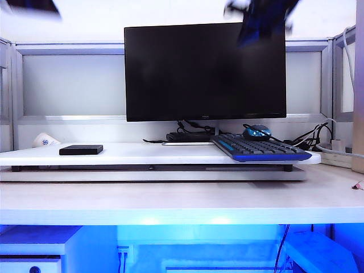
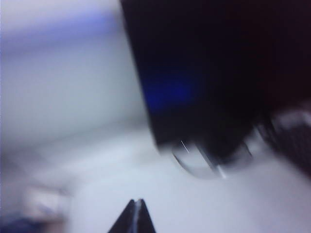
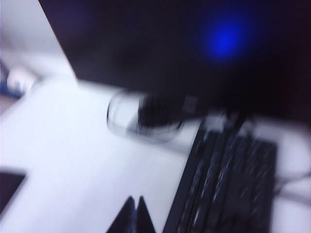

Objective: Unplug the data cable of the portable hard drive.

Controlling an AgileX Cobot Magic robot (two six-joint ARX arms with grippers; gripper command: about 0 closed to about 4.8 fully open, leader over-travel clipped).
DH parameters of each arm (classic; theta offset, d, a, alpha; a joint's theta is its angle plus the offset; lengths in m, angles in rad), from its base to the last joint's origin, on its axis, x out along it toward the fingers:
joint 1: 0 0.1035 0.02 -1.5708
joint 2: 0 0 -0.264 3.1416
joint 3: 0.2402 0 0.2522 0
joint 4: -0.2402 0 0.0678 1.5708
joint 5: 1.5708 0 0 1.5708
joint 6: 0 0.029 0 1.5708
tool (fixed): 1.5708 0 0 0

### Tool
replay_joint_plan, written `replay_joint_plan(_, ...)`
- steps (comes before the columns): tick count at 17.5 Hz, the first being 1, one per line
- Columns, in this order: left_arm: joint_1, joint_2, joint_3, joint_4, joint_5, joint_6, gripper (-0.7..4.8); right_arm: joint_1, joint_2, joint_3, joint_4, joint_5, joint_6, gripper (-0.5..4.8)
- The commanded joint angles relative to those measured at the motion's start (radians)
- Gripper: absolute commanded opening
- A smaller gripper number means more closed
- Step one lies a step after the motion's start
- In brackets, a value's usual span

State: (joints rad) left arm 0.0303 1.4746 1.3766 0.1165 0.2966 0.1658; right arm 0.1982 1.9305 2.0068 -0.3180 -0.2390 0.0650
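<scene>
a pale wooden desk (image 1: 182, 199) fills the foreground, with a white raised shelf (image 1: 142, 153) across it. on the shelf's left part lies the portable hard drive (image 1: 81, 149), a small flat black slab, lying alone; the data cable cannot be made out. to the right, a black-and-blue keyboard (image 1: 259, 149) sits angled over the shelf's edge, with a blue mouse (image 1: 257, 132) behind it. farther back stands a dark monitor (image 1: 205, 71). both arms are high up, blurred at the top edge. the left gripper (image 2: 136, 218) has its tips pressed together, holding nothing, above bare shelf. the right gripper (image 3: 134, 216) is likewise closed and empty, above the shelf beside the keyboard.
</scene>
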Motion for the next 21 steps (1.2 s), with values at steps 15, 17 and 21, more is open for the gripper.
replay_joint_plan(15,0.008,-0.630,-0.017,-0.480,0.085,-0.159,-0.06,0.002,-0.689,-0.023,-0.393,0.171,-0.085,-0.05)
replay_joint_plan(17,0.008,-0.702,-0.055,-0.552,0.084,-0.167,-0.06,0.002,-0.789,-0.103,-0.430,0.172,-0.082,-0.05)
replay_joint_plan(21,0.008,-0.908,-0.220,-0.614,0.083,-0.196,-0.06,0.002,-1.047,-0.397,-0.442,0.213,-0.060,-0.05)
